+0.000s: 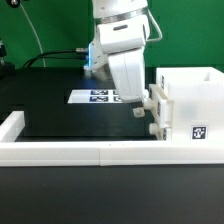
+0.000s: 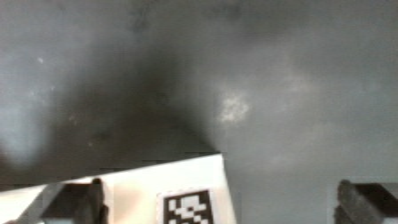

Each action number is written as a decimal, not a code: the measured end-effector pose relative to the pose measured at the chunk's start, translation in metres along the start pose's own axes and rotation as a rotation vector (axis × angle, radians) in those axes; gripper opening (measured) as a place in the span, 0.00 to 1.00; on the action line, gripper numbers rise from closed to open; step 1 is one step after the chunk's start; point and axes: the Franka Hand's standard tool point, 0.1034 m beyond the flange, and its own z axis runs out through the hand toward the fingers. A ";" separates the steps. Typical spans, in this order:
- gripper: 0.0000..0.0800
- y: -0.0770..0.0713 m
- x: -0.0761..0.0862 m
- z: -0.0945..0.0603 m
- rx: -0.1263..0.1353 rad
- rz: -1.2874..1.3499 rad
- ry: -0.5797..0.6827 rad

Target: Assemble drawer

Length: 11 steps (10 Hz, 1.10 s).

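Note:
The tall white drawer box stands at the exterior view's right, with a square tag on its near face. Two small white parts, seemingly the trays, stick out of its left side, an upper one and a lower one. My gripper hangs just left of them, a little above the black table. In the wrist view my gripper is open wide and holds nothing. A white tagged surface lies below the jaws, close to one finger. I cannot tell which part it is.
The marker board lies on the black table behind the gripper. A long low white border wall runs along the front and turns up the exterior view's left side. Dark cables and gear stand at the back left.

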 end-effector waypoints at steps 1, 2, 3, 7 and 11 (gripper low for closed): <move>0.81 0.001 0.003 -0.001 0.000 0.006 0.000; 0.81 0.003 0.005 -0.002 0.006 0.010 0.001; 0.81 0.005 0.007 -0.004 0.004 0.014 0.001; 0.81 0.008 0.006 -0.006 -0.001 0.031 0.002; 0.81 0.008 0.006 -0.006 -0.001 0.032 0.001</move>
